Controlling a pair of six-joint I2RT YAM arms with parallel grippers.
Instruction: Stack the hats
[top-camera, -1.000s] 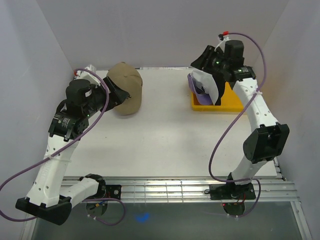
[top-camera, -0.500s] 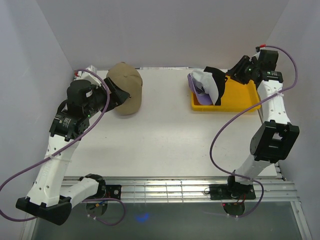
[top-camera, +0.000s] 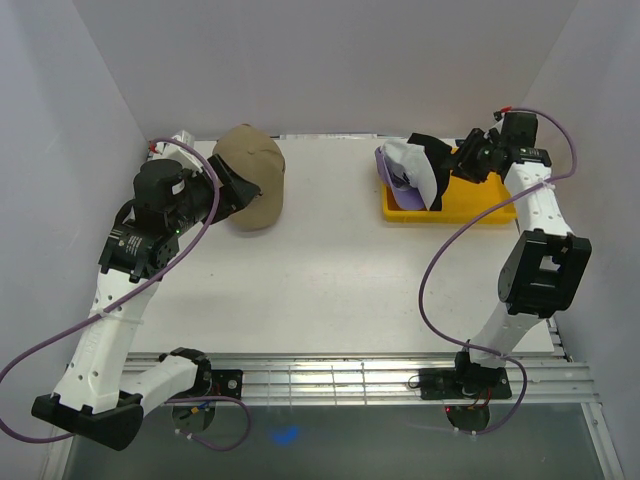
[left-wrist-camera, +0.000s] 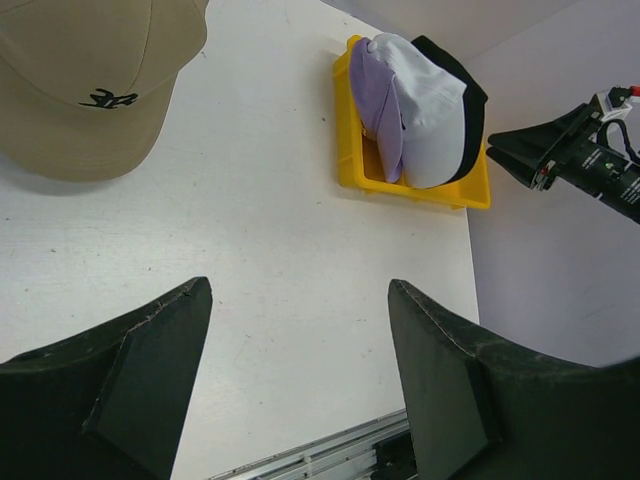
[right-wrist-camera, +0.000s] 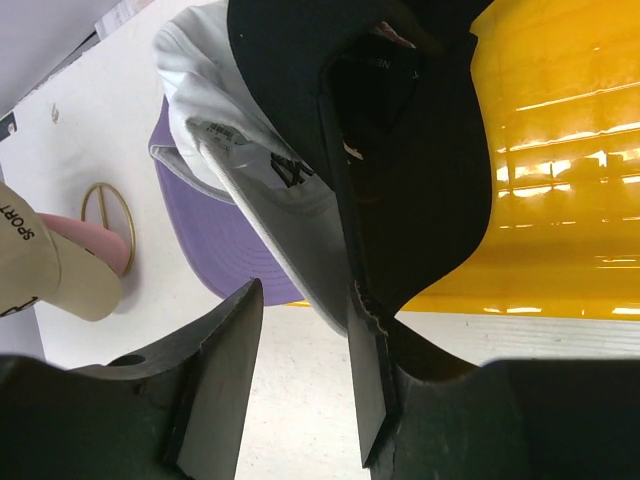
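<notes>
In the yellow plastic tray (top-camera: 480, 200), seen from above, three fabric caps stand nested on edge: a purple cap (top-camera: 398, 193), a white cap (top-camera: 415, 170) and a black cap (top-camera: 430, 145). The tan baseball cap with dark lettering (top-camera: 255, 175) lies well left of the tray, the left gripper (top-camera: 240, 185) just beside it. The right gripper (top-camera: 462, 160) hangs over the tray, beside the black cap.

From the left wrist, the fingers spread wide with nothing between them.

From the right wrist, the jaws stand partly apart and unclamped, the black cap's edge against one finger (a sliver of pink (right-wrist-camera: 88, 240) shows by the tan brim, far from the tray).

My worry is that a close here would pinch only the black brim, dragging the leaning stack over or out of the tray.

A second ago the right gripper was above the tray's caps, then swung off to the tray's far right corner. Now it is back. The tan cap and left arm haven't budged.
</notes>
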